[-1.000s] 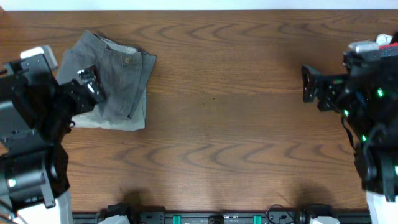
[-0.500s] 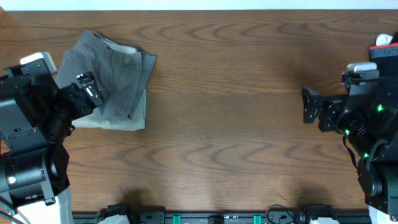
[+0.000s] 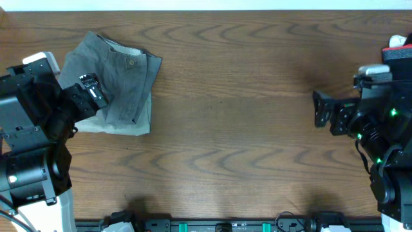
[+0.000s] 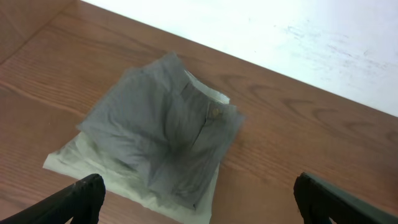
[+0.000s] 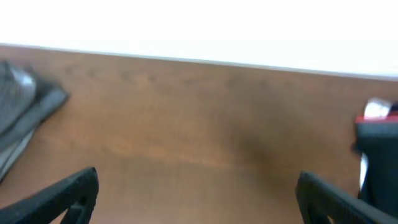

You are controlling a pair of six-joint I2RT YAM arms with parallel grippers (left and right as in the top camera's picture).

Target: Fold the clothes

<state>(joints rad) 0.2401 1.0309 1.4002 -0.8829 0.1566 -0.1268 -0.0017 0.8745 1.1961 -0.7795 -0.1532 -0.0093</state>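
The clothes lie stacked at the table's back left: folded mid-grey trousers (image 3: 119, 77) on top of a folded khaki-beige pair (image 3: 122, 127) whose edge shows below them. The left wrist view shows the grey pair (image 4: 161, 130), button up, over the khaki pair (image 4: 93, 171). My left gripper (image 3: 91, 90) hangs open above the stack's left side, its fingers wide apart and empty (image 4: 199, 199). My right gripper (image 3: 320, 108) is open and empty at the far right, over bare wood (image 5: 198, 186). A corner of the grey trousers (image 5: 25, 106) shows at that view's left edge.
The wooden table (image 3: 244, 129) runs between the two arms. A dark pile of cloth with a red edge and a white part (image 3: 396, 44) sits at the back right corner, also in the right wrist view (image 5: 376, 115). A white wall lies beyond the far edge.
The right arm has drawn slightly toward the table's front. The left arm has barely shifted. The clothes have not moved.
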